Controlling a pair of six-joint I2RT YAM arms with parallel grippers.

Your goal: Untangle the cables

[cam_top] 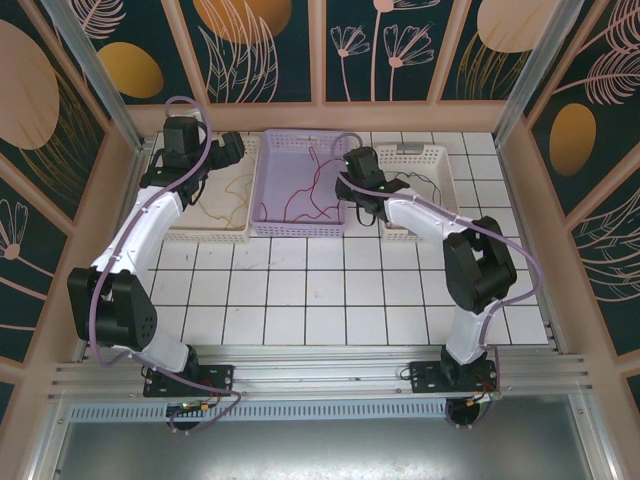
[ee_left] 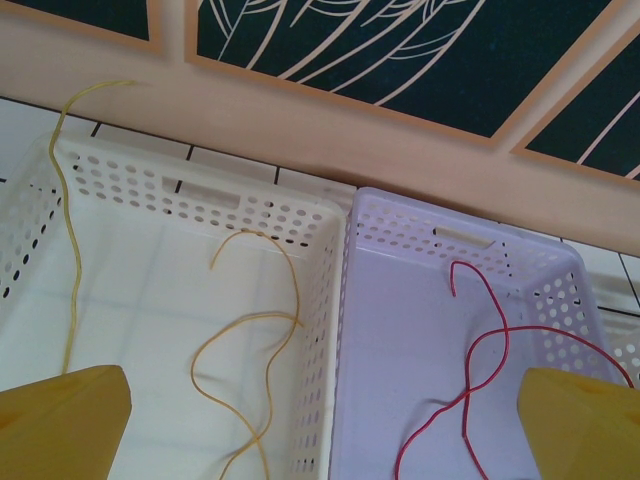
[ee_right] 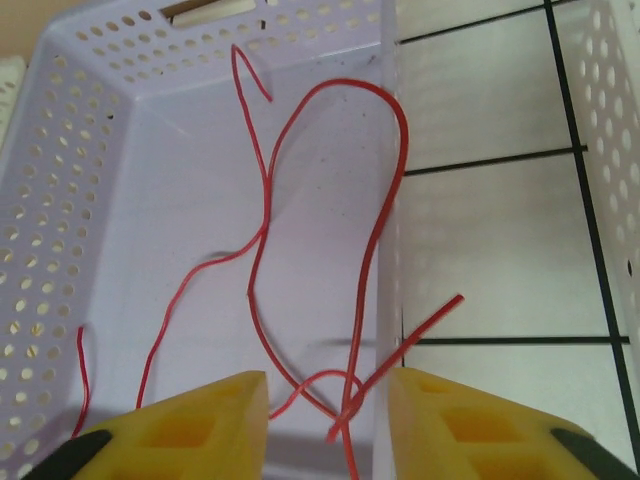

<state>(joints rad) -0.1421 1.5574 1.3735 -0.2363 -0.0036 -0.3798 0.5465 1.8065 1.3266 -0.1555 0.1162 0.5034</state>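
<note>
Cables [cam_top: 312, 190] lie in three baskets set side by side at the far end of the tiled bench [cam_top: 300, 290]. Red cables [ee_right: 404, 150] curl across the floor of the lilac basket [ee_right: 60, 200] in the middle. Yellow cables [ee_left: 250, 320] loop inside the left white basket [ee_left: 200, 190], with one long strand rising over its far left rim. Black cables [cam_top: 425, 180] sit in the right white basket [cam_top: 415, 152].

The right gripper [ee_right: 328, 378] hangs low just beside the middle of the lilac basket's right wall. Its jaws stand partly apart. Several red strands cross in the gap between them, loose rather than pinched, though whether a strand brushes a jaw cannot be told. One red end slants out of that gap, over the basket's right wall and above the white tiles between the lilac and right baskets.

The left gripper [ee_left: 322, 375] hovers above the far part of the left white basket. Its jaws are spread as wide as they go and hold nothing, both yellow fingers [ee_left: 60, 420] over the left white basket.

From above, both arms reach forward from the near edge, the left one to the left basket and the right one to the gap beside the lilac basket.
</note>
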